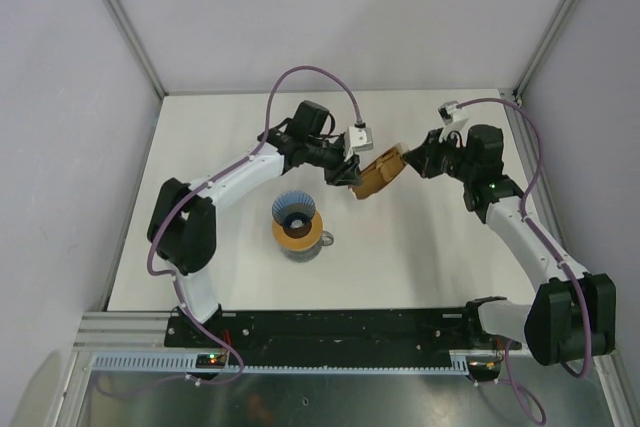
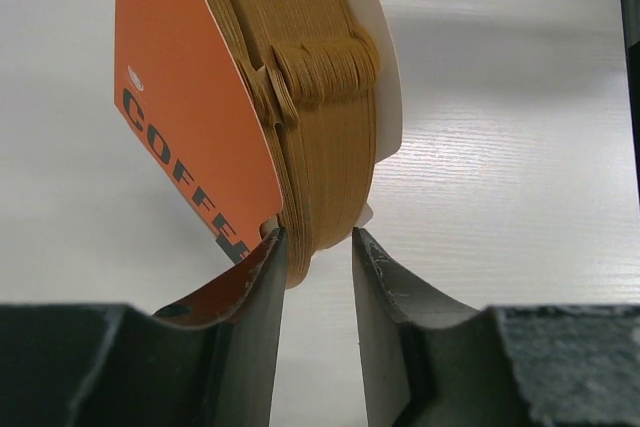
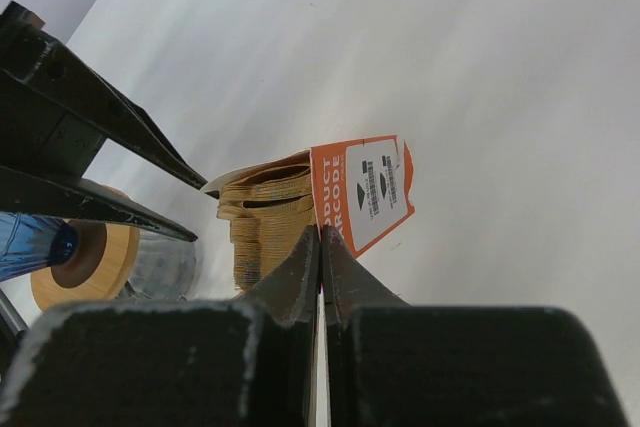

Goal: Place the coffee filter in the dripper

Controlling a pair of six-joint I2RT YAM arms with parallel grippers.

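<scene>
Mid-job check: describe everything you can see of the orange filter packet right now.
The orange filter packet is an orange card sleeve with black COFFEE lettering, a barcode panel and white backing, around a stack of tan paper filters. It hangs tilted, apparently clear of the table. The right hand is shut on its card edge; the left hand straddles the stack's lower corner, grip uncertain.

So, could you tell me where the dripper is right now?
Top view: the dripper sits atop the glass carafe, left of centre, just below-left of the filter packet.
</scene>
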